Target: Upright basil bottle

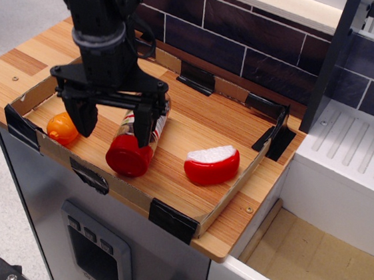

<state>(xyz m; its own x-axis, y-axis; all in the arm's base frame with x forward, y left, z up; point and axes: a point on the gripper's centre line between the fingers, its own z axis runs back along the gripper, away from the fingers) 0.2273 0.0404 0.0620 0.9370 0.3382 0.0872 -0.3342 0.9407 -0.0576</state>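
The gripper (113,124) hangs spread wide between orange toy (62,128) and lying basil bottle (135,142).

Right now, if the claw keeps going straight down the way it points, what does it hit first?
Probably the basil bottle: the open claw points down with its right finger over the lying bottle's body. The other finger seems to hang over bare tray floor, though depth is unclear.

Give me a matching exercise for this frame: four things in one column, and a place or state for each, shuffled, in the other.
Things:
1. basil bottle
2. cheese wedge
3. orange toy
4. gripper

States:
A. open, fingers pointing down
B. at the tray's left end
C. lying on its side, red cap toward the front edge
D. right of the bottle, white face up

Pairs: 1-C, 2-D, 3-B, 4-A
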